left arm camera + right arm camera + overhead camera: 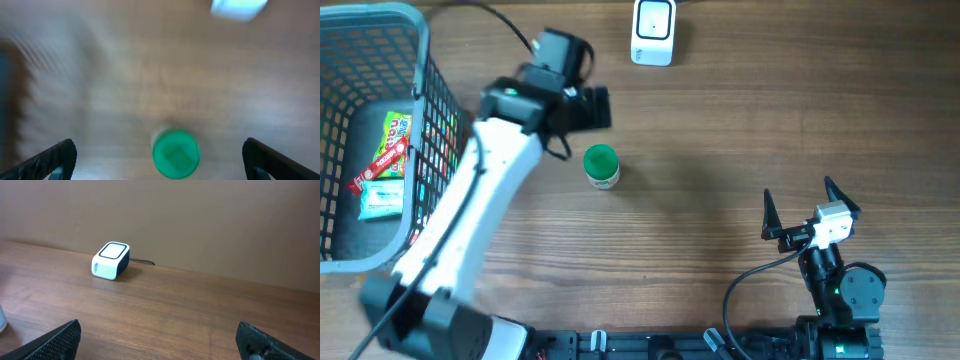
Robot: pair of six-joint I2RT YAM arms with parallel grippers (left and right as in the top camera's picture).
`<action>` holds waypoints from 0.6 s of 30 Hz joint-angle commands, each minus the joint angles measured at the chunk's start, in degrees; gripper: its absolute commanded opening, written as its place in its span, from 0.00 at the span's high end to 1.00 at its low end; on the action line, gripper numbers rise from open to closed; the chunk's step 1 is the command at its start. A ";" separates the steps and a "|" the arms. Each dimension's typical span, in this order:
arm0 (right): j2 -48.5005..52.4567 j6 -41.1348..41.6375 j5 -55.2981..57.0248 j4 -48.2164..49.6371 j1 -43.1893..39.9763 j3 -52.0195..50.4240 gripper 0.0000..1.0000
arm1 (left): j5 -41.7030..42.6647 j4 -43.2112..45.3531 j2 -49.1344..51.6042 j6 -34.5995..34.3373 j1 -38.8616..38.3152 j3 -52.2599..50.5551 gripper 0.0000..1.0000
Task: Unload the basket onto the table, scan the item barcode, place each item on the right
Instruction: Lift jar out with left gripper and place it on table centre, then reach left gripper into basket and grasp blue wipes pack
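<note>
Bottle [601, 166], small and green-capped, stands upright on the table [720, 130] a little left of the middle of the overhead frame. The white scanner [653, 32] is at the top edge, well apart from it. The left gripper [595, 108] hovers just above the bottle in that frame, jaws spread wide and holding nothing. Its own camera is blurred but shows the green cap [175, 154] low in the frame between the two fingers [55, 159].

The step in hand looks like the pickup. To do it well, bring the jaws down so the bottle sits evenly between them, and close on the body below the cap, not on the cap itself, since a round bottle may tip or roll if caught off-centre. No barcode shows in any view, so the label side will need finding; grip so the fingers do not cover it, then turn that side toward the scanner's window.

The right gripper [798, 190] waits at the lower right, jaws wide and empty. A basket [420, 60] with packets sits at the upper left.
</note>
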 commanded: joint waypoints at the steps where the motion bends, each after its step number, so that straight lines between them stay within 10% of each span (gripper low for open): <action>1: 0.04 0.09 0.55 0.15 0.31 -0.07 0.00 | -3.26 -0.42 -8.52 3.78 5.14 12.50 0.00; 10: 0.04 0.09 0.52 0.15 0.31 -0.07 0.01 | -3.48 -9.86 -11.58 -23.93 34.16 16.61 0.00; 18: 0.04 0.09 0.52 0.15 0.31 -0.07 0.00 | 5.31 -13.33 -6.49 -26.03 52.22 5.14 0.00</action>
